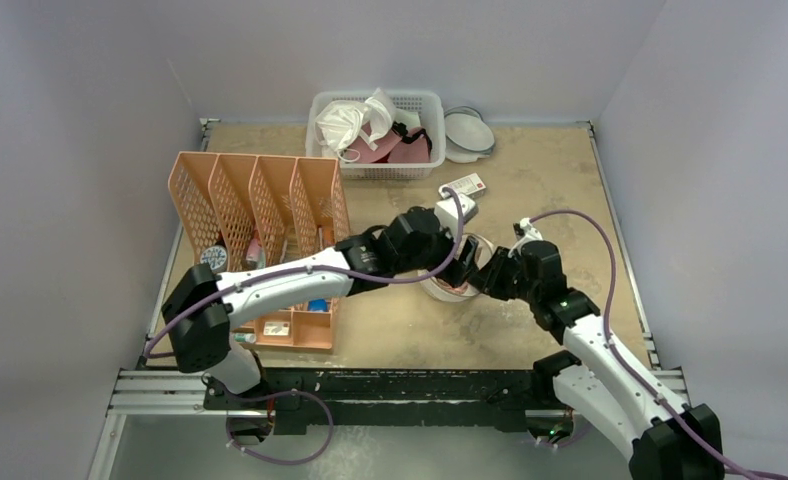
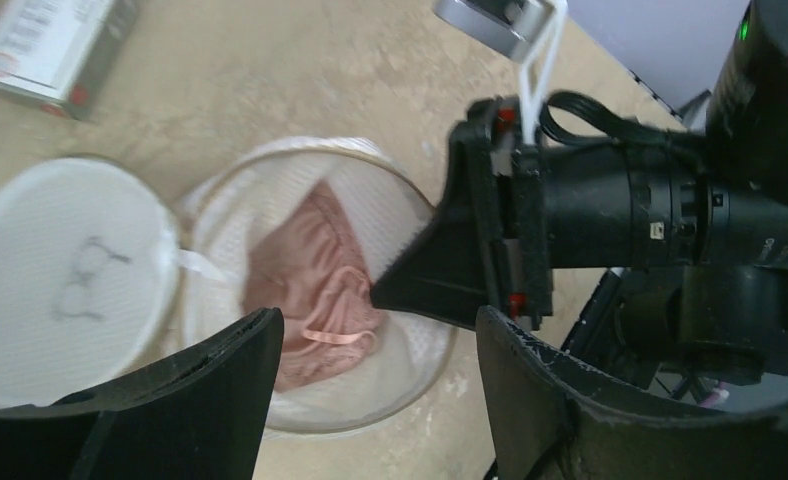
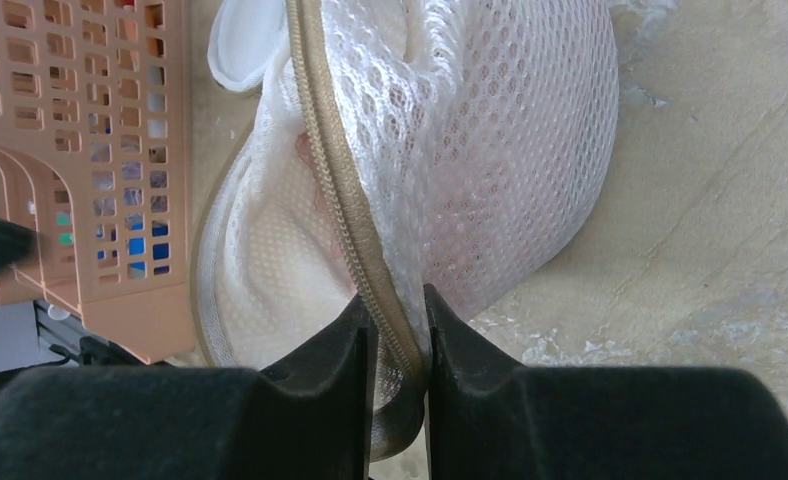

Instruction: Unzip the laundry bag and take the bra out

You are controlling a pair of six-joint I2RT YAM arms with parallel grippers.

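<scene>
Box [image 2: 45, 50] label's too blurry to read. Right gripper [image 3: 398, 305] pinches the laundry bag [image 3: 490, 150] rim, left gripper [image 2: 375, 335] is spread wide over the bra [image 2: 315, 270], orange rack [image 1: 260, 200] at left.

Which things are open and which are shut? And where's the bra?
Bag: unzipped, lid flipped open beside it.
Bra: lying inside the open bag, not yet taken out.
Left jaws: open, above the bag.
Right jaws: shut on the bag's zip rim.

Robot lab cell: bare white walls [image 1: 70, 130], scuffed tabletop [image 1: 545, 190], metal mounting rail [image 1: 155, 392] (purple cables [image 1: 609, 262] trailing).
</scene>
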